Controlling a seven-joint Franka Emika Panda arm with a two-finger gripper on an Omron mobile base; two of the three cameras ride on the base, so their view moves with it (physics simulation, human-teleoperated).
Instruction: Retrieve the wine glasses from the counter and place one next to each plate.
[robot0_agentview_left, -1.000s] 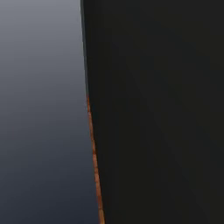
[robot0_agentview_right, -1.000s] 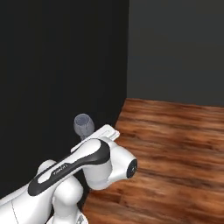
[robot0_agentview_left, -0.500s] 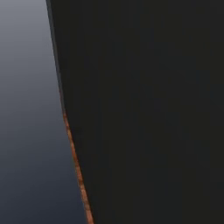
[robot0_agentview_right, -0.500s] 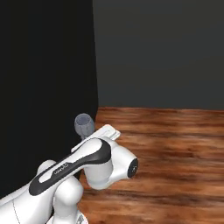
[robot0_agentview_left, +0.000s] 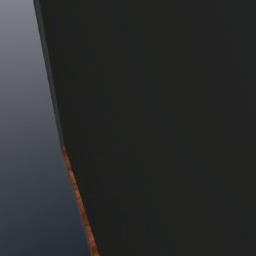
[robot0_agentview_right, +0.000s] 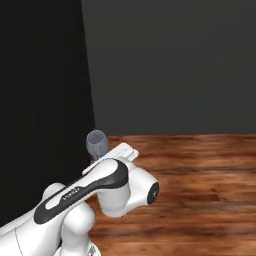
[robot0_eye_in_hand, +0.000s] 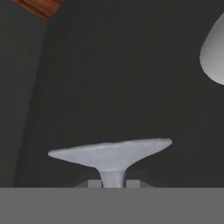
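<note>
One wine glass (robot0_agentview_right: 97, 142), translucent grey-blue, rides upright just above my hand in the right base view, its bowl showing over the white forearm. In the hand view its round foot (robot0_eye_in_hand: 111, 153) spreads wide in front of the camera. The thin stem runs down between my fingertips, and my gripper (robot0_eye_in_hand: 112, 183) is shut on it. The counter and the plates are out of view.
A tall black panel (robot0_agentview_right: 40, 100) stands close on the left, beside a dark grey wall (robot0_agentview_right: 175, 65). Wooden floor (robot0_agentview_right: 200, 190) stretches to the right. In the left base view a dark surface (robot0_agentview_left: 160, 125) stands very near. A pale rounded shape (robot0_eye_in_hand: 214, 52) sits at the hand view's right edge.
The whole scene has slid leftward in both base views, so the base has turned. The glass stays in the gripper in the same pose.
</note>
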